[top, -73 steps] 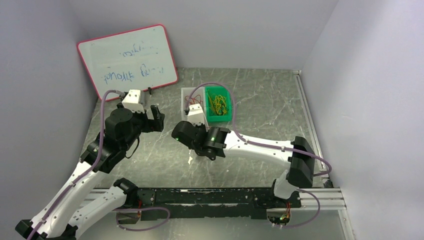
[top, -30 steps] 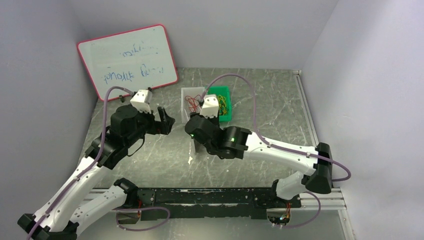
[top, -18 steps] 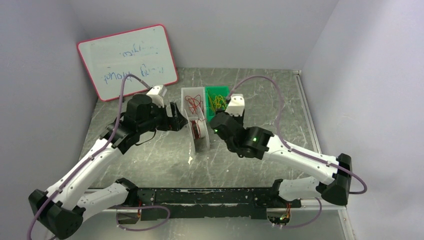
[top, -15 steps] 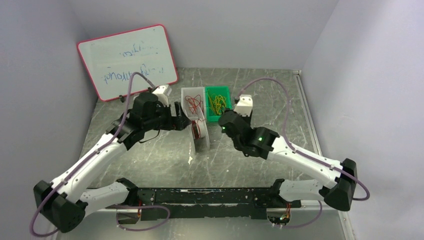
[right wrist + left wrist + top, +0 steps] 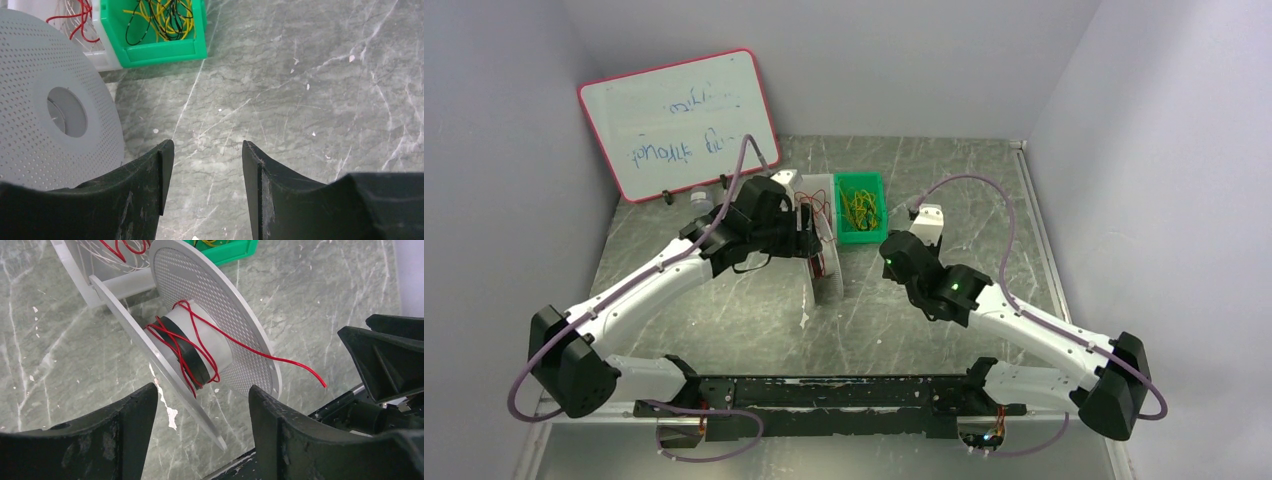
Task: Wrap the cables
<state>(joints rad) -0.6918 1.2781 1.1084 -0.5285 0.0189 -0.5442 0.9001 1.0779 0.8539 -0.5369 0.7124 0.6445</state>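
Observation:
A white spool [image 5: 215, 315] with two perforated discs stands on edge on the table. A red cable [image 5: 194, 329] is wound round its hub, and its loose end [image 5: 300, 367] trails out to the right. My left gripper [image 5: 202, 390] is open just above the spool, its fingers either side of the near disc's upper rim without touching it. To the right of the spool [image 5: 55, 115], my right gripper [image 5: 206, 150] is open over bare table, with nothing between its fingers. More red cables [image 5: 812, 203] and yellow cables [image 5: 155, 20] lie in bins behind.
A green bin [image 5: 861, 235] and a white bin [image 5: 796, 185] sit side by side behind the spool [image 5: 826, 268]. A whiteboard [image 5: 679, 120] leans on the back left wall. A metal rail [image 5: 1036, 215] runs along the table's right edge.
My left arm has swung right to the spool and its jaws have narrowed. My right arm has drawn back to the right, away from the spool.

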